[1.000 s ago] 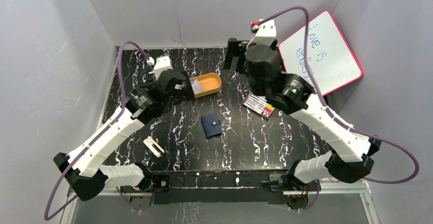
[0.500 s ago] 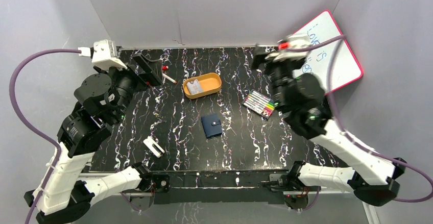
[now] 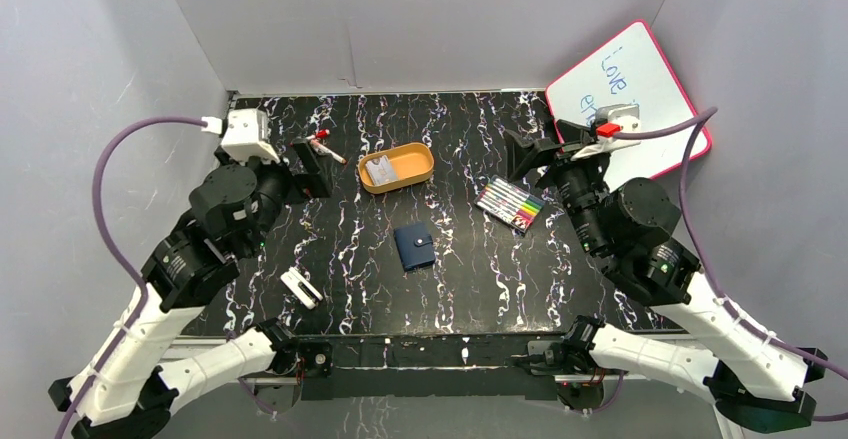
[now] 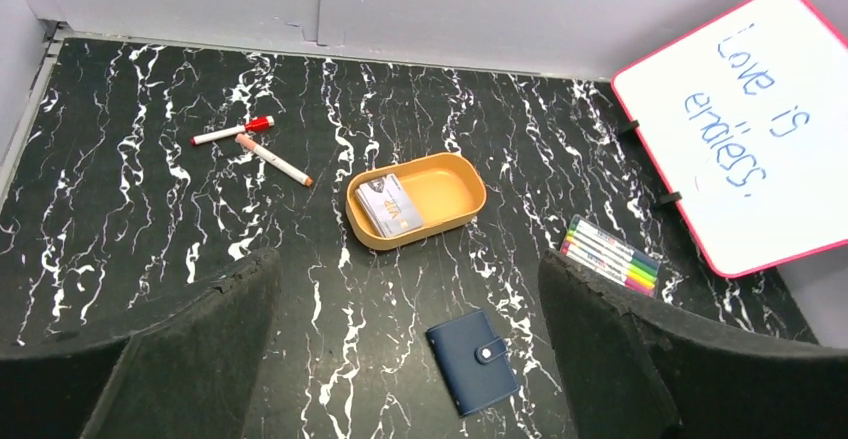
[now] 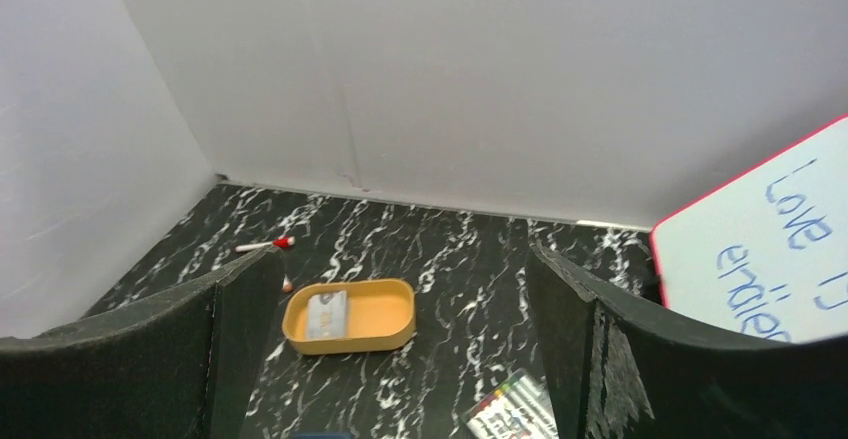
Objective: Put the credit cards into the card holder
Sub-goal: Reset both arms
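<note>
The counter (image 3: 460, 269) is viewed from high above its near edge. It is looked down on steeply from the raised left wrist, and more shallowly, toward the back wall (image 5: 450, 79), from the right wrist. The orange tray (image 4: 470, 174) with the credit cards (image 4: 390, 206) is shared by all three views.

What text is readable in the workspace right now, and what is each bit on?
"Love is": top line in blue handwriting on the whiteboard.
"endless": my best reading of its second line; the letters are unclear.
"VIP": seems to stand on the top one of the credit cards in the orange tray; the smaller print is unreadable.
Print on the marker pack is too small to read.
No text shows on the card holder.
</note>
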